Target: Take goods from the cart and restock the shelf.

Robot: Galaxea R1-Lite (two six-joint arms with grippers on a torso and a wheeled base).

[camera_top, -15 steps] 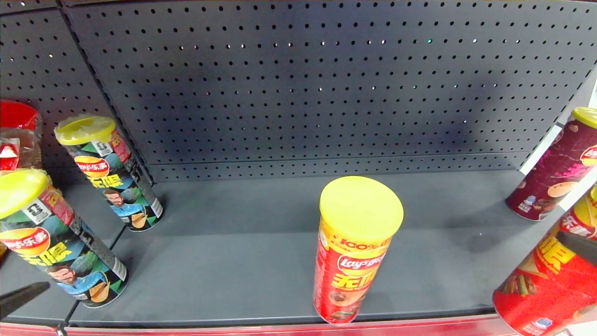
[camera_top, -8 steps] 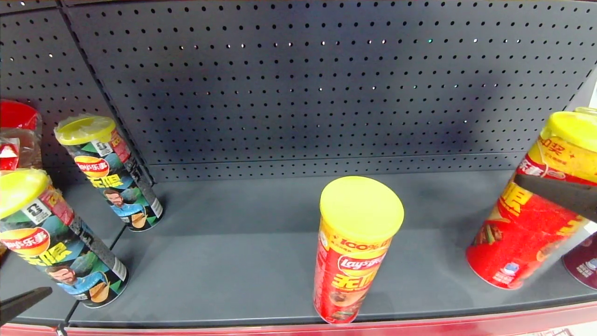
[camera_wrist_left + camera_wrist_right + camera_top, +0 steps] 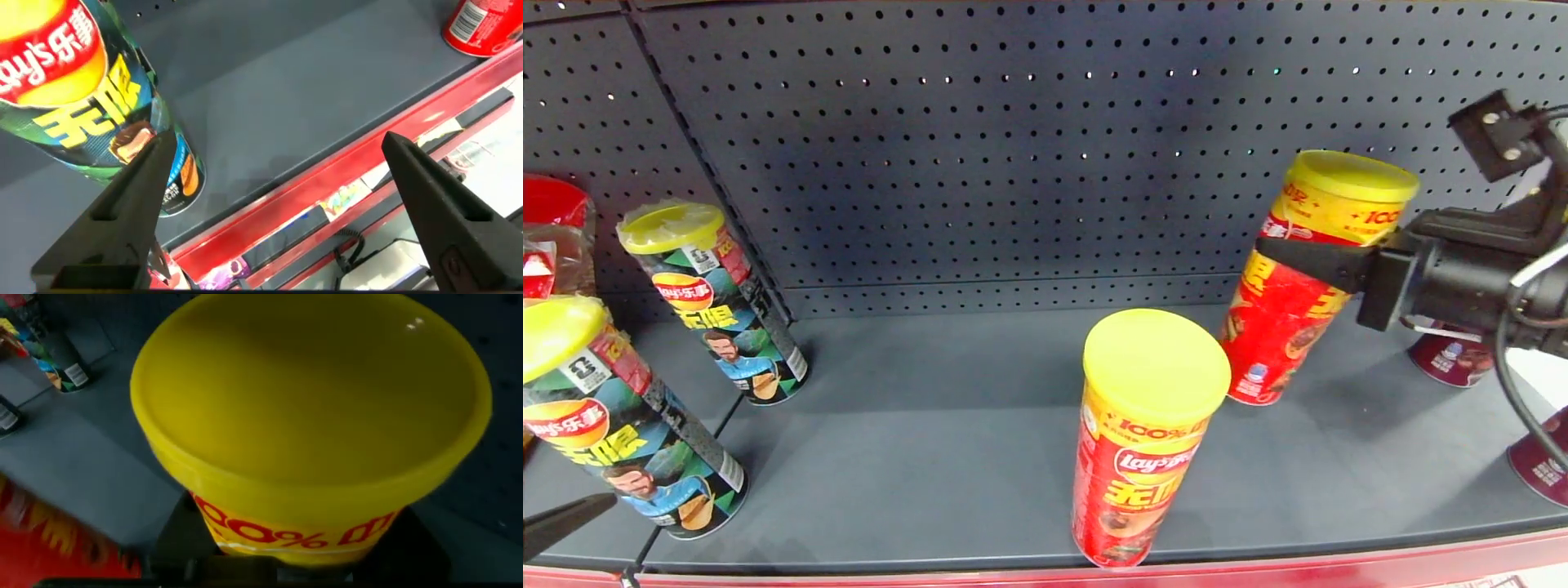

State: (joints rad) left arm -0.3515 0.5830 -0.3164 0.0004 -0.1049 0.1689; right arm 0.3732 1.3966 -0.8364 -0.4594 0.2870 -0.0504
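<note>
Carrying red can [image 3: 1278,331], right end effector [image 3: 1316,249] has moved inward

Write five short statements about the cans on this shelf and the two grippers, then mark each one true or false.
1. The right gripper is shut on a red can with a yellow lid. True.
2. The left gripper grips a green can. False: its jaws are open with nothing between them, and the can stands beside it.
3. The front red can lies on its side. False: it stands upright near the edge of the shelf.
4. A second green can stands behind the first, at the shelf's left. True.
5. The gripped can is the one closest to the shelf's front edge. False: it is farther back, toward the pegboard.
</note>
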